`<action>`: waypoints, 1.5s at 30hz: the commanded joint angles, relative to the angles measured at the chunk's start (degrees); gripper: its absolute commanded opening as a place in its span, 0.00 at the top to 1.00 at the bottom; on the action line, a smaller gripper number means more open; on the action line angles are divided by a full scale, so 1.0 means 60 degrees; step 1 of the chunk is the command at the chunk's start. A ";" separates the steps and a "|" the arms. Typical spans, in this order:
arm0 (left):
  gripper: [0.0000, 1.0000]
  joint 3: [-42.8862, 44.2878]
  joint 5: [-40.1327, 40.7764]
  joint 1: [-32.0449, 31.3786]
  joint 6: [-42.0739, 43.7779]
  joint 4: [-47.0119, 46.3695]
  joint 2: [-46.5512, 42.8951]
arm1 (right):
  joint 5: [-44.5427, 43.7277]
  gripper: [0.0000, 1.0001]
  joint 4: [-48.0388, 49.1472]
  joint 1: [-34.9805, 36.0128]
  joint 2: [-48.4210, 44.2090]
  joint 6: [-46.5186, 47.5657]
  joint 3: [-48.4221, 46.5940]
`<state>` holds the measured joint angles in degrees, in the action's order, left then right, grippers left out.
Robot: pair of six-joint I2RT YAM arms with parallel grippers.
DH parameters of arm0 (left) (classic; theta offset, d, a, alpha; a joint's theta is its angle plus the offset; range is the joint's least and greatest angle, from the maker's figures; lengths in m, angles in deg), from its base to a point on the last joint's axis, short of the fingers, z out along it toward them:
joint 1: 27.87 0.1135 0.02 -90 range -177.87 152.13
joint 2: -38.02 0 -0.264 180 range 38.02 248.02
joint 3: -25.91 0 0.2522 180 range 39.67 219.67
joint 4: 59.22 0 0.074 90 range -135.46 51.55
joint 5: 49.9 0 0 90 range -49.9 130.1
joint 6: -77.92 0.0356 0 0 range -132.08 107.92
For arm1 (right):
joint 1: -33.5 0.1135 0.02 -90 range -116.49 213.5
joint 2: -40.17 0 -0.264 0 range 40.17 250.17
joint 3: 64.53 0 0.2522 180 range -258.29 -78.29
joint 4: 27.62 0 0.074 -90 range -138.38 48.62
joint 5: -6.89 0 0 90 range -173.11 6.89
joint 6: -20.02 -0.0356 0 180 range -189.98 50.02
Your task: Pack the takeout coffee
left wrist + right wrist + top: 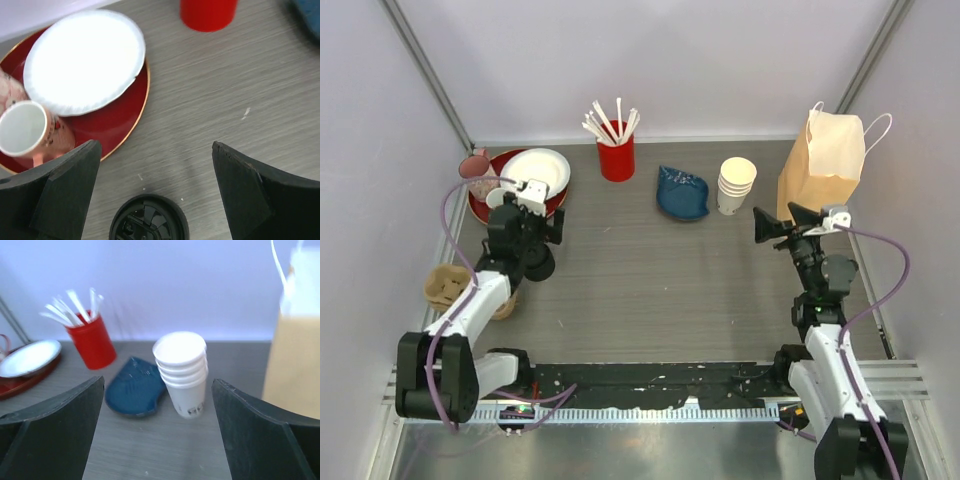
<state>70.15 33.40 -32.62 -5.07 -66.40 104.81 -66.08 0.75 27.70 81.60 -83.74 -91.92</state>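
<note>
A short stack of round black cup lids stands on the table at the left. My left gripper [528, 222] hovers over it, open, with the lids low between the fingers [67, 185] and touching neither. In the left wrist view the left gripper [156, 147] holds nothing. At the right my right gripper [780, 220] is open and empty, near a brown paper bag [823, 160]. In the right wrist view the right gripper [157, 385] faces a stack of lidless paper cups [182, 372].
A red plate [480, 205] with a white plate [538, 170] and a pink mug [27, 131] sits at the back left. A red straw holder [616, 155], a blue dish [682, 192] and the cup stack [735, 185] line the back. A brown cardboard carrier [445, 288] lies at the left edge.
</note>
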 commanded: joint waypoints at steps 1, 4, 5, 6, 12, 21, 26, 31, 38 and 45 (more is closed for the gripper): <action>0.02 0.2226 -0.2074 0.0001 0.0971 0.6046 -0.0802 | 0.1203 0.07 -0.2871 0.0306 -0.0825 -0.0183 -0.2397; 0.01 0.3925 -0.2704 0.0001 0.0825 0.8461 -0.0716 | 0.0782 0.11 -0.4921 0.0687 -0.0214 0.0183 -0.4417; 0.00 0.4596 -0.2808 0.0001 0.0752 0.8835 -0.0672 | 0.0489 0.12 -0.6159 0.0964 0.0471 0.0343 -0.5598; 0.00 0.4893 -0.2853 0.0001 0.0505 0.9172 -0.0657 | 0.0167 0.14 -0.6766 0.1388 0.0985 0.0678 -0.6190; 0.00 0.6857 -0.3365 0.0001 -0.0434 1.0712 -0.0145 | -0.2501 0.21 -1.0679 0.3295 0.4951 0.2160 -1.0234; 0.00 0.7268 -0.3644 -0.0013 -0.0655 1.0728 0.0366 | -0.3701 0.30 -1.3759 0.3560 0.8884 0.2937 -1.3782; 0.00 0.7620 -0.3644 -0.0116 -0.0669 1.0728 0.0895 | -0.3704 0.38 -1.3877 0.3574 0.9969 0.3361 -1.4427; 0.00 0.7840 -0.3368 -0.0218 -0.0669 1.0538 0.1305 | -0.4010 0.50 -1.3950 0.3560 1.0643 0.3494 -1.4808; 0.00 0.8016 -0.3205 -0.0335 -0.0640 1.0523 0.1730 | -0.4509 0.67 -1.3892 0.3574 1.1156 0.3758 -1.4955; 0.00 0.8118 -0.2985 -0.0511 -0.0582 1.0537 0.1921 | -0.4202 0.85 -1.3672 0.3574 1.1098 0.3875 -1.4955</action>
<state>116.11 14.64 -35.02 -8.66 -2.34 116.22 -91.17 -83.10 48.88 149.42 -61.49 -179.43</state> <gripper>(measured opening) 0.996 0.200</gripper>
